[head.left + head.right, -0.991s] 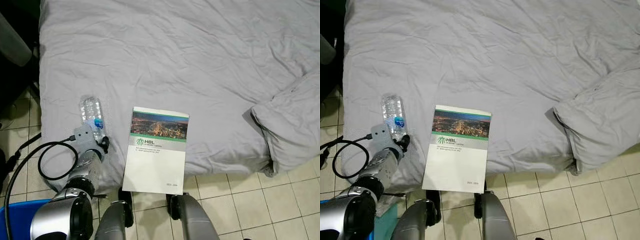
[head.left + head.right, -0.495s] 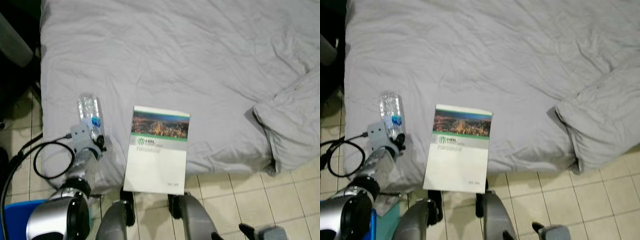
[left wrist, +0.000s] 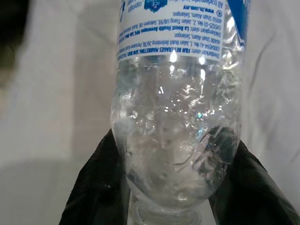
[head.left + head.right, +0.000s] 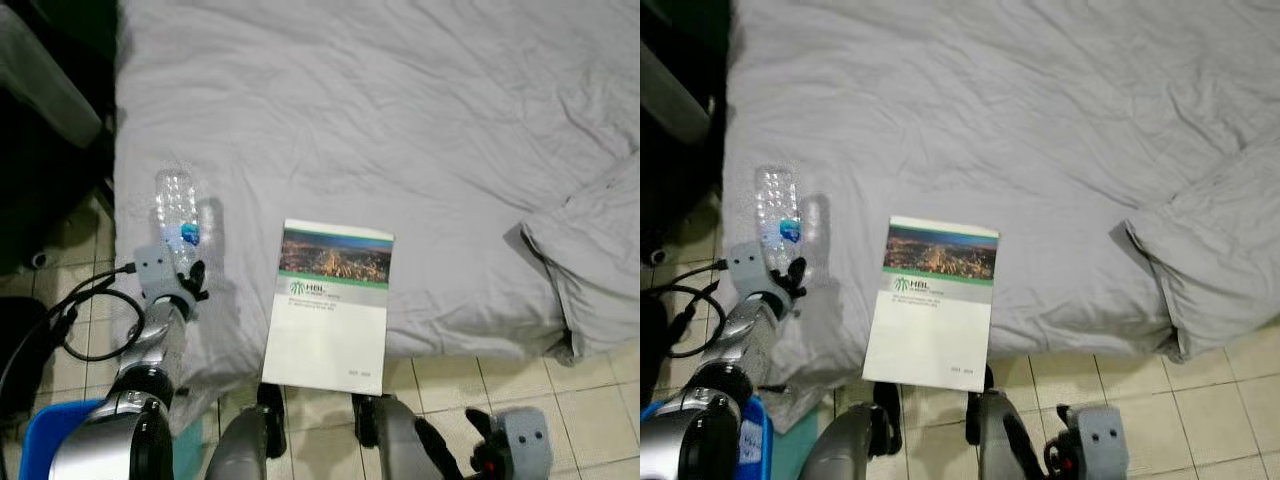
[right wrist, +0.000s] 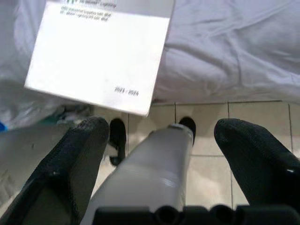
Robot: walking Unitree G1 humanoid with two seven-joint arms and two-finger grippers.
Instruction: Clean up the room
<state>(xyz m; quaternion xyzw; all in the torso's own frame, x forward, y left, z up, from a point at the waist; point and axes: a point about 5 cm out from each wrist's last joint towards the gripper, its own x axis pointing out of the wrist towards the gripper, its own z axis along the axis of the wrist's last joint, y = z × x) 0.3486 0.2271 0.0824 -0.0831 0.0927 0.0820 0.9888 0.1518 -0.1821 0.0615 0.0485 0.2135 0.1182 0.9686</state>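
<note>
L gripper [image 3: 161, 187] fingers clamped on bottle [image 4: 176, 219] near neck; empty, light, thin plastic, prob crushes, slippery. R gripper [image 5: 159, 154] fingers spread, nothing held. Booklet [image 4: 330, 305] overhangs bed [image 4: 400, 120] edge.

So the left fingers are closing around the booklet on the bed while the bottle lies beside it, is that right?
Not quite. The left gripper has its fingers on either side of the clear plastic bottle, not the booklet. The left wrist view shows the bottle between them. The booklet lies untouched beside it on the bed.

Bottle [image 3: 178, 117] cap end cut off by frame.
</note>
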